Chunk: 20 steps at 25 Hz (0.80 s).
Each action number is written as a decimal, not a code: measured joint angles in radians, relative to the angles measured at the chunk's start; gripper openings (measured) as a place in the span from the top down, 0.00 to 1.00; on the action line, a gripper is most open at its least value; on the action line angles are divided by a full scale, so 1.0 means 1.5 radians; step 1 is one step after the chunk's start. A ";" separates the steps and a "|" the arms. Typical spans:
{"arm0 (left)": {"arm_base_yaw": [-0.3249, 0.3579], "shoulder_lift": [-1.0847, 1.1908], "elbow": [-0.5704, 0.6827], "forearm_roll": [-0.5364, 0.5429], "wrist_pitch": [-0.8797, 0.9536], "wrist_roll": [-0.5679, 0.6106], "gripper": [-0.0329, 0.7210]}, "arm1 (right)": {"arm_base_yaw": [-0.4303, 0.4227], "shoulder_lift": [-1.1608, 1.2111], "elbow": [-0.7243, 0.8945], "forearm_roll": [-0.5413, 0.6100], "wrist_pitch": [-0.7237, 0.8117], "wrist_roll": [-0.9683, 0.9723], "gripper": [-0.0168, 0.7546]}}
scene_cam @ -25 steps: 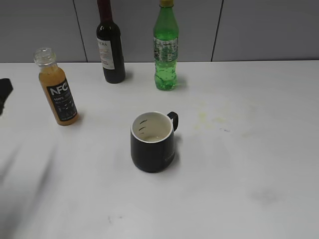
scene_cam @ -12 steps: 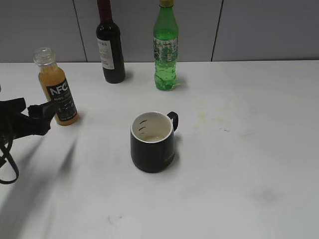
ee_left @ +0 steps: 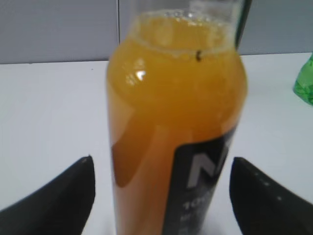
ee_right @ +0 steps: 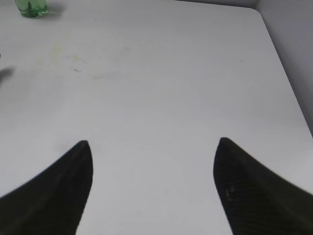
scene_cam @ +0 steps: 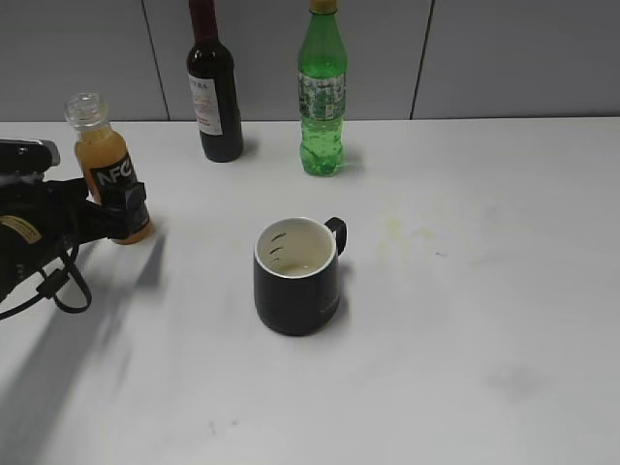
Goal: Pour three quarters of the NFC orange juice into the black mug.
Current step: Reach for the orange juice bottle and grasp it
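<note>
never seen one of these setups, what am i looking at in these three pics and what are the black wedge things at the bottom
This is a two-armed robot working at a white table. One picture comes from a camera facing the table; the other two come from cameras on each arm's wrist. The black wedges are the two fingers of each arm's tool.

On the table stand an NFC orange juice bottle without a cap, a black mug, a dark wine bottle and a green soda bottle.

The left tool is open with the juice bottle standing between its fingers; a gap shows on both sides, so nothing is gripped yet. The right tool is open over bare table and holds nothing.
</note>
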 joint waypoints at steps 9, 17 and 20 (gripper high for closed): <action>0.000 0.085 -0.100 0.000 0.000 0.000 0.07 | 0.000 0.000 0.000 0.000 0.000 0.000 0.22; 0.000 0.142 -0.143 0.000 -0.027 0.000 0.13 | 0.000 0.000 0.000 0.000 0.000 0.000 0.22; 0.000 0.147 -0.150 0.006 -0.032 0.000 0.23 | 0.000 0.000 0.000 0.001 0.000 0.000 0.22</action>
